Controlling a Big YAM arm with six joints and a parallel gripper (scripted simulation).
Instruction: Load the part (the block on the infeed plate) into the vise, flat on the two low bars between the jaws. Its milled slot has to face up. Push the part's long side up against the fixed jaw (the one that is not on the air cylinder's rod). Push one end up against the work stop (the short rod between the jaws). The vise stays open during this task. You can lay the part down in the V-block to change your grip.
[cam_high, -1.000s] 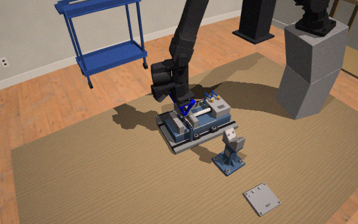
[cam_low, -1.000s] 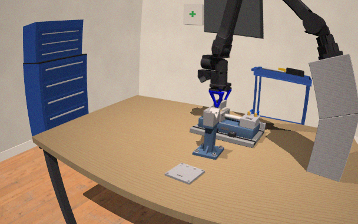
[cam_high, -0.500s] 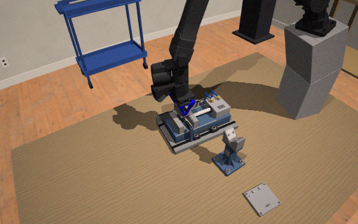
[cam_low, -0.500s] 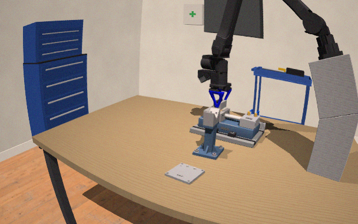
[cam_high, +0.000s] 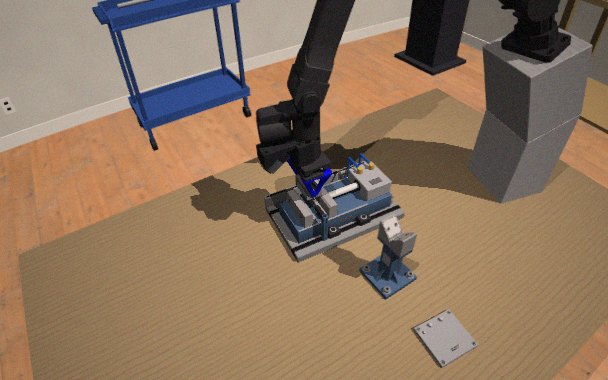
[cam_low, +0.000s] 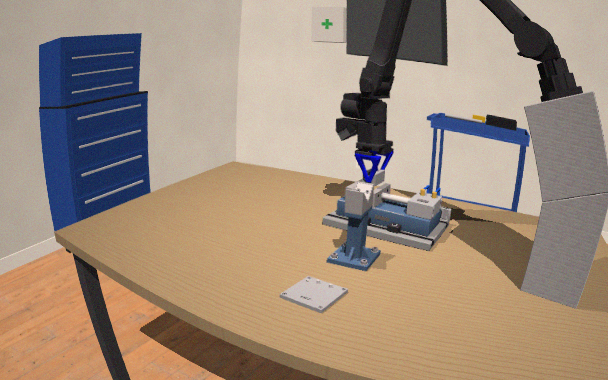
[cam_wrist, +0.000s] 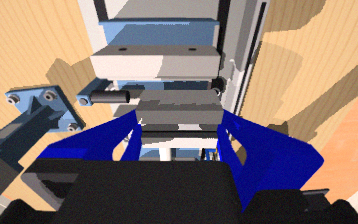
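blue cart (cam_high: 190, 100) (cam_low: 480, 131), pale walls (cam_high: 60, 55) (cam_low: 285, 90), wooden floor (cam_high: 65, 185) (cam_low: 65, 310) (cam_wrist: 340, 155)

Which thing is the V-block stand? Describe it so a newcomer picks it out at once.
Find the low vise on the table, under the black arm. Between it and the flat grey infeed plate stands the V-block stand: a blue post on a bolted square foot. Unlike either neighbour, it is tall and narrow, with a notched grey head.
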